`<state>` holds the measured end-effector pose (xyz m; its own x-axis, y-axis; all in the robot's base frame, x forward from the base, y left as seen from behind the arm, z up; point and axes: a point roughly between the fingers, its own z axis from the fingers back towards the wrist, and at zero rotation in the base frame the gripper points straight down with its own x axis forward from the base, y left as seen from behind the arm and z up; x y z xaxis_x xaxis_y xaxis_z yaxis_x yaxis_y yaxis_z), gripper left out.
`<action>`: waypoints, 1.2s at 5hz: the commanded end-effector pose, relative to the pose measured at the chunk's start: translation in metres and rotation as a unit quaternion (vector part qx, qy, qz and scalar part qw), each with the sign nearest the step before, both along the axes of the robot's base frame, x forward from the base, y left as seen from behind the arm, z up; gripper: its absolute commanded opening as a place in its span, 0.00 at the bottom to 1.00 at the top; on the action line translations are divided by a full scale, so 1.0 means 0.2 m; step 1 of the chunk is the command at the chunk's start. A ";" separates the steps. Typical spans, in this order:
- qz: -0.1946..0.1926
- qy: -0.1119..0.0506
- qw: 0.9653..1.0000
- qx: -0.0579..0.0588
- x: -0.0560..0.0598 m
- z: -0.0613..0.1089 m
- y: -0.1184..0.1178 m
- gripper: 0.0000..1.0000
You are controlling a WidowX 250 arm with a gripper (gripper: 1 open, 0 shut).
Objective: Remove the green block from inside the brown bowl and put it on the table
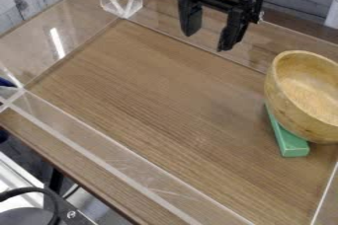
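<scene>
The brown bowl (309, 94) is tipped up on its side at the right edge of the table (145, 101), its pale inside facing right and up. The green block (288, 138) lies flat on the tabletop, half tucked under the bowl's lower rim. My gripper (212, 32) hangs over the far middle of the table, up and to the left of the bowl. It points down, its two black fingers stand apart, and nothing is between them.
Low clear acrylic walls (79, 135) edge the tabletop on the near left and along the back. A clear folded bracket (122, 0) stands at the far wall, left of the gripper.
</scene>
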<state>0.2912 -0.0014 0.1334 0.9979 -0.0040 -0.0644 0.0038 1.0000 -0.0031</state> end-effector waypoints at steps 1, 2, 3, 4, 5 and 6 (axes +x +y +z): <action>0.019 -0.001 1.000 0.009 -0.07 0.00 0.13 1.00; 0.049 -0.006 0.999 0.019 -0.19 -0.03 0.30 1.00; 0.090 0.005 0.996 0.000 -0.21 -0.10 0.47 1.00; 0.118 0.022 0.993 -0.012 -0.22 -0.20 0.57 1.00; 0.111 0.026 0.993 -0.024 -0.25 -0.26 0.57 1.00; 0.104 0.031 0.994 -0.033 -0.25 -0.29 0.56 1.00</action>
<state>0.2383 0.1055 0.0672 0.9675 0.1877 -0.1696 -0.2019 0.9769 -0.0703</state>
